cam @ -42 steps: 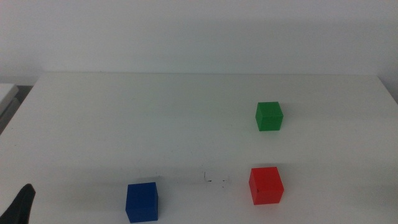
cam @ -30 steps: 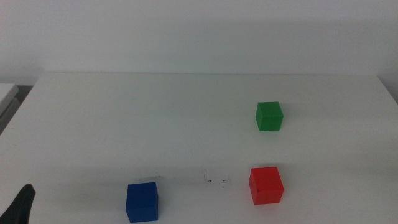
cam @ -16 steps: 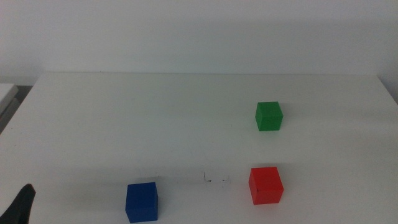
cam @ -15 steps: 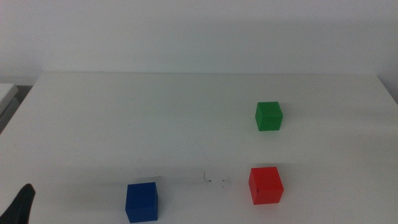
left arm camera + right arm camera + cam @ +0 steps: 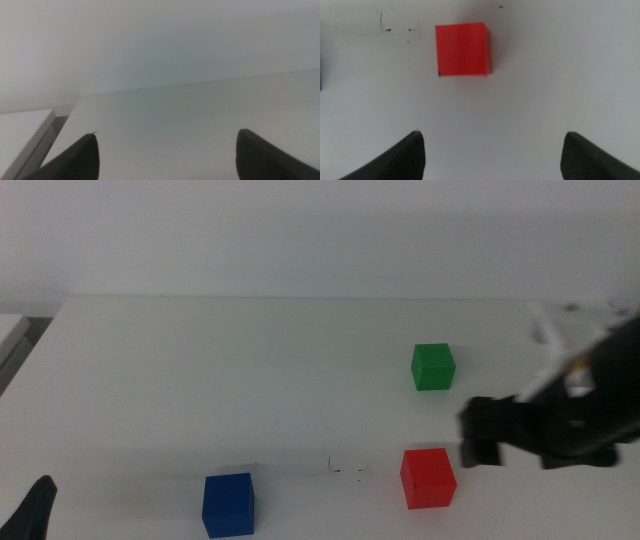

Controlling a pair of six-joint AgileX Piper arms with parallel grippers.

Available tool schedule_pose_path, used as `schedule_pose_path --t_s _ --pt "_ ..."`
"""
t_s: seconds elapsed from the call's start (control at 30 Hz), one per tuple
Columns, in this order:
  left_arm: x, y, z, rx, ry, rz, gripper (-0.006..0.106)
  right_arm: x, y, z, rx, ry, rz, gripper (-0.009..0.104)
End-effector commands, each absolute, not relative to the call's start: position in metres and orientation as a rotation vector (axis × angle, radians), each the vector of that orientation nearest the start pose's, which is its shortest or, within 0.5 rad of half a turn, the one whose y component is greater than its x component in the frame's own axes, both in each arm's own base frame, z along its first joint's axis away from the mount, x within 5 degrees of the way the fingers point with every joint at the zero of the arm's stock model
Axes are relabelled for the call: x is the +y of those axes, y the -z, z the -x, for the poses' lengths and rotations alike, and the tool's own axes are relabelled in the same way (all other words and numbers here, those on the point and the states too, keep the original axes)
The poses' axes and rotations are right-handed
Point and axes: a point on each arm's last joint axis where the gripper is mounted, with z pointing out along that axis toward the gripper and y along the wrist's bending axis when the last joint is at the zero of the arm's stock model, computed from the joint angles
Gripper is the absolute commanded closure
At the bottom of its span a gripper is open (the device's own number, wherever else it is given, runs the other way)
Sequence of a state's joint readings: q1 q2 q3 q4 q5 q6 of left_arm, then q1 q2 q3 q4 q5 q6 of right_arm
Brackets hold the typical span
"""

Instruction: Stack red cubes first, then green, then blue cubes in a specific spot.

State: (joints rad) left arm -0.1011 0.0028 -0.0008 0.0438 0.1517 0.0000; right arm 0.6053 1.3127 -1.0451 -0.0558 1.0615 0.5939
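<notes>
The red cube [image 5: 427, 477] sits on the white table at the front right. It also shows in the right wrist view [image 5: 462, 50]. The green cube [image 5: 432, 366] stands behind it and the blue cube [image 5: 227, 503] at the front left. The faint grey spot mark [image 5: 348, 469] lies just left of the red cube. My right gripper [image 5: 478, 442] hangs above the table just right of the red cube. In its own view the right gripper [image 5: 492, 134] is open and empty, short of the cube. My left gripper [image 5: 38, 510] waits at the bottom left corner, and its own view shows the left gripper [image 5: 166, 133] open and empty.
The white tabletop [image 5: 250, 370] runs back to a pale wall. A lighter surface [image 5: 22, 127] lies beside the table's left edge. A sliver of blue [image 5: 321, 75] shows at the edge of the right wrist view.
My right arm has come into the middle view from the right and now hovers beside the red cube. The cubes and the left gripper have not moved.
</notes>
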Motion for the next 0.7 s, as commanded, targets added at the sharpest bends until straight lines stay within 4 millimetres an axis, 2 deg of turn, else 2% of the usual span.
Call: schedule_pose_path --t_s 0.0,0.07,0.3,0.5,0.67 --pt "-0.005 -0.201 -0.056 1.619 0.039 -0.113 0.007 0.154 -0.283 -0.218 2.841 -0.126 0.04 0.002" --pt "-0.005 -0.201 -0.056 1.619 0.039 -0.113 0.007 0.172 -0.267 -0.23 2.853 -0.049 0.055 0.002" --pt "-0.005 -0.201 -0.056 1.619 0.039 -0.113 0.007 0.2 -0.232 -0.249 2.896 0.031 0.103 0.002" --pt "-0.005 -0.201 -0.056 1.619 0.039 -0.113 0.007 0.208 -0.218 -0.257 2.885 0.009 0.088 0.002" --pt "-0.005 -0.201 -0.056 1.619 0.039 -0.113 0.007 0.208 -0.204 -0.265 2.88 0.078 0.07 0.002"
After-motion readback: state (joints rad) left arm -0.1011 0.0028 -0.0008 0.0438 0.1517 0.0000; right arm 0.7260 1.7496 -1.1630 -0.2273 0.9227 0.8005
